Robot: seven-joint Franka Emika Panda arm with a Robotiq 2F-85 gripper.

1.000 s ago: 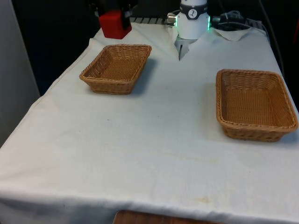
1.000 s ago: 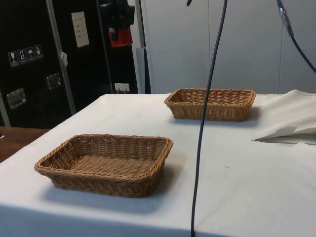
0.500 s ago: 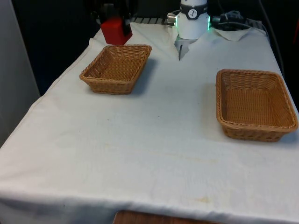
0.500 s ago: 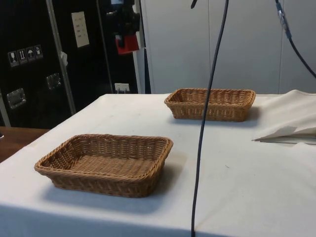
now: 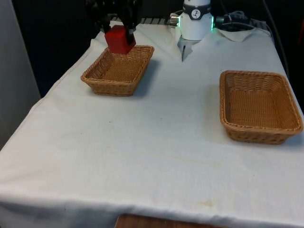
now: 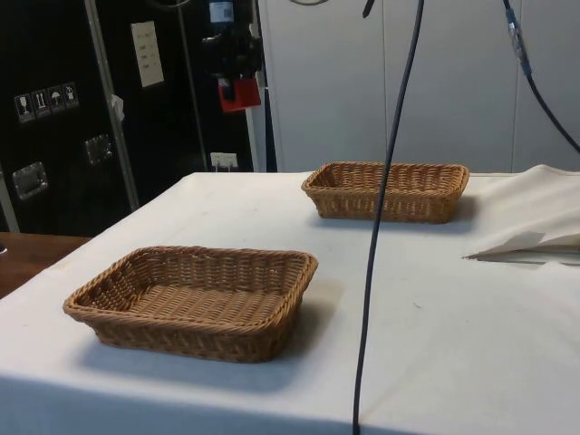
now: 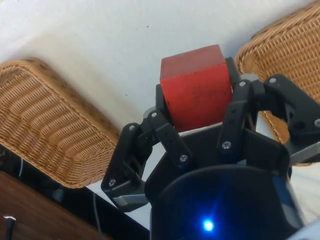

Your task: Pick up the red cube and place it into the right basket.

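While two woven wicker baskets sit well apart on the white tablecloth (image 5: pixel 156 142), one small red cube (image 5: pixel 119 39) hangs in the air, pinched between the two fingers of the black gripper (image 5: pixel 118 35). On the front view's left, that cube hovers above the bare tablecloth beside the left rectangular wicker basket (image 5: pixel 102 78). On the front view's right, nearer the camera, lies the second rectangular wicker basket (image 5: pixel 228 114).
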